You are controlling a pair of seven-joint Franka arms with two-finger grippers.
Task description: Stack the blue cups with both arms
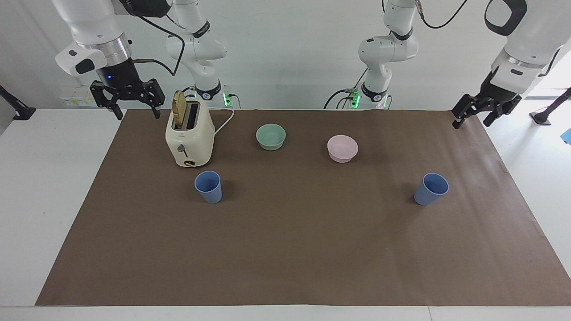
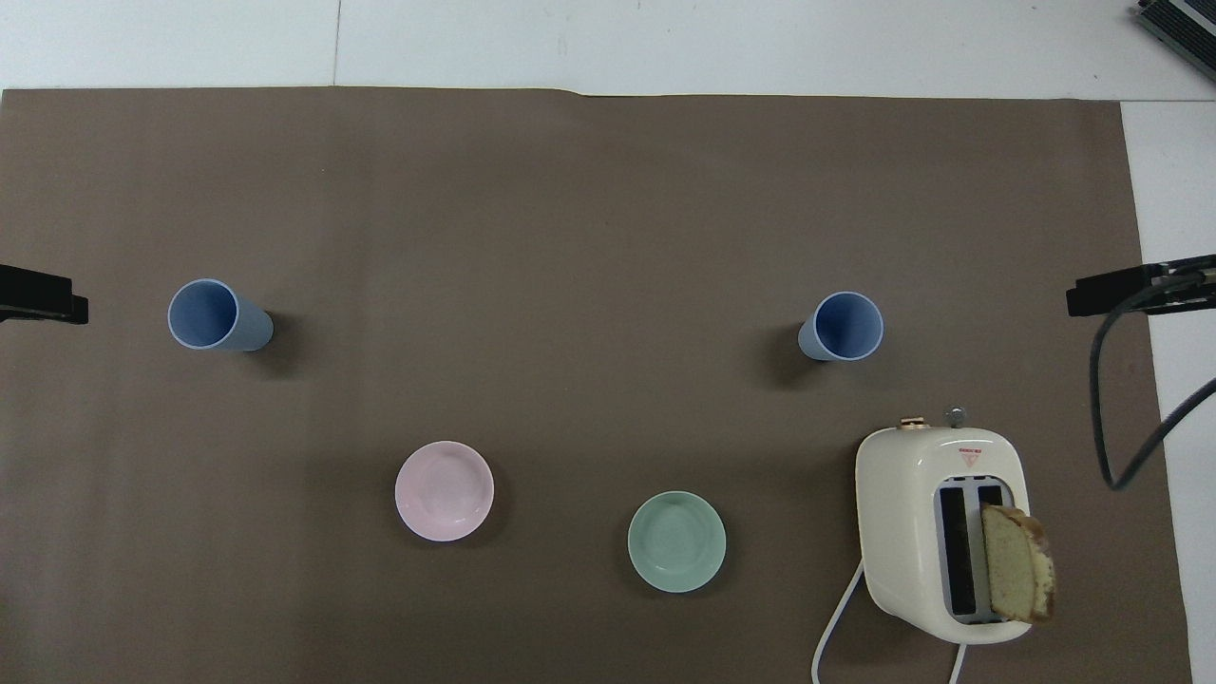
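Observation:
Two blue cups stand upright and apart on the brown mat. One cup (image 1: 208, 186) (image 2: 841, 326) is beside the toaster, farther from the robots than it. The other cup (image 1: 431, 188) (image 2: 218, 316) is toward the left arm's end of the table. My left gripper (image 1: 470, 123) (image 2: 38, 296) is open, empty and raised over the mat's edge at the left arm's end. My right gripper (image 1: 137, 115) (image 2: 1140, 285) is open, empty and raised over the mat's edge at the right arm's end, beside the toaster. The right arm waits.
A cream toaster (image 1: 189, 138) (image 2: 940, 532) holds a bread slice (image 1: 178, 109) toward the right arm's end. A mint-green bowl (image 1: 271, 136) (image 2: 676, 541) and a pink bowl (image 1: 342, 148) (image 2: 444, 491) sit nearer the robots than the cups. The brown mat (image 1: 290, 249) covers the table.

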